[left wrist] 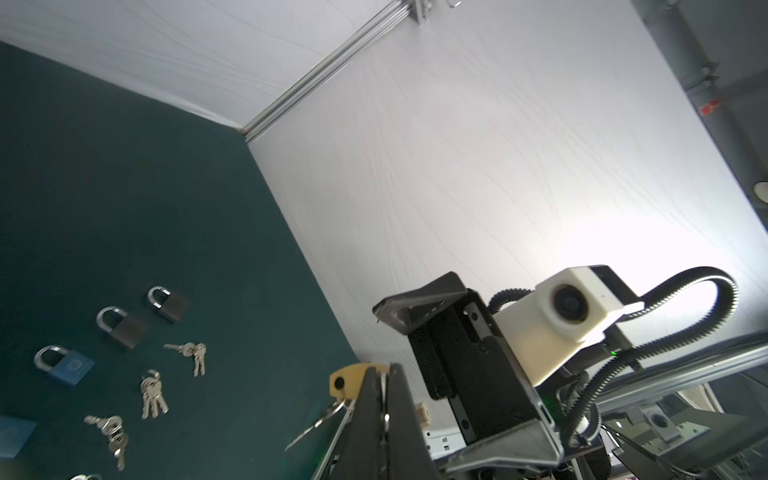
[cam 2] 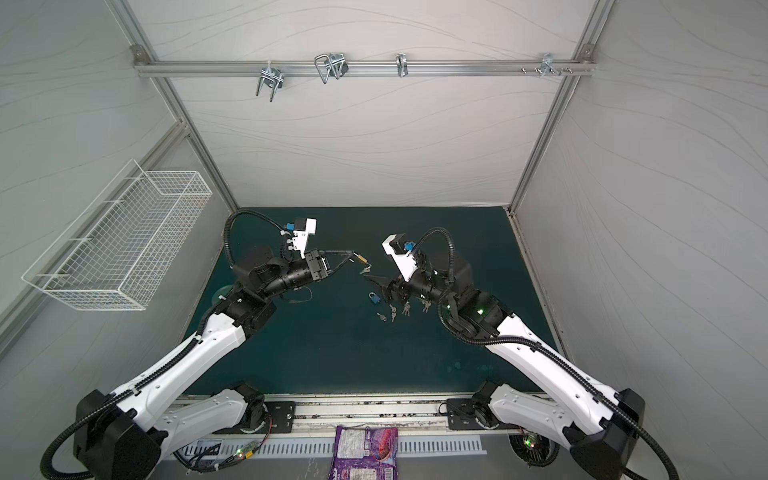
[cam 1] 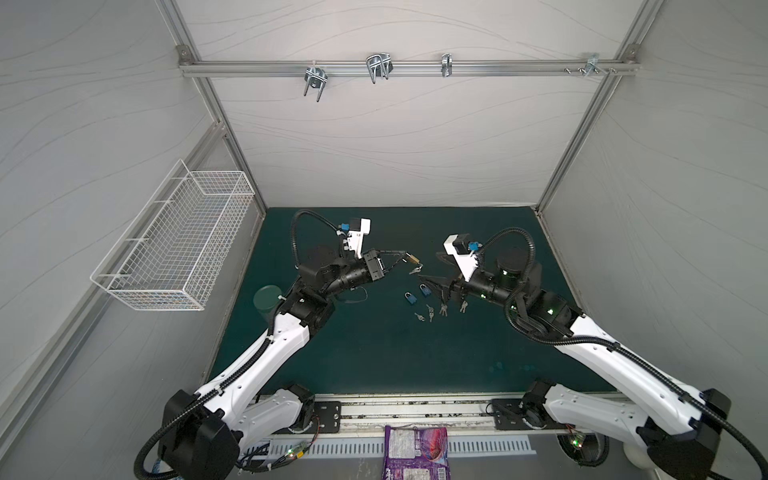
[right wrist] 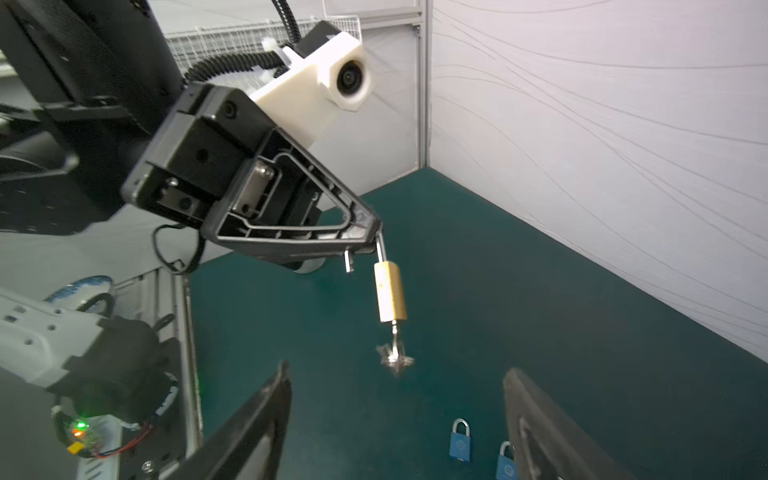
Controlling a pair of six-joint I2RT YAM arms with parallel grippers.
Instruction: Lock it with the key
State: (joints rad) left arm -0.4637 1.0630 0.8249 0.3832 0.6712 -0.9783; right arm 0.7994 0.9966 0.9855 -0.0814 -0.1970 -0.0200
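My left gripper [cam 1: 405, 254] is shut on the shackle of a brass padlock [cam 1: 412, 258], which it holds above the green mat. In the right wrist view the padlock [right wrist: 390, 293] hangs from the left gripper [right wrist: 372, 239], and one shackle leg [right wrist: 349, 262] is out of the body. A key with its bunch [right wrist: 395, 359] hangs from the keyhole at the padlock's lower end. My right gripper [right wrist: 397, 370] is open just short of the bunch, and nothing is between its fingers. In the left wrist view the padlock [left wrist: 349, 380] sits beside the shut fingers [left wrist: 401, 399].
Two blue padlocks [cam 1: 410, 298] [cam 1: 424, 289] and several key bunches [cam 1: 430, 311] lie on the mat [cam 1: 374, 353] under the right gripper. Two dark padlocks [left wrist: 124, 326] lie beyond them. A green cup [cam 1: 267, 301] stands at the left, and a wire basket [cam 1: 178, 245] hangs on the left wall.
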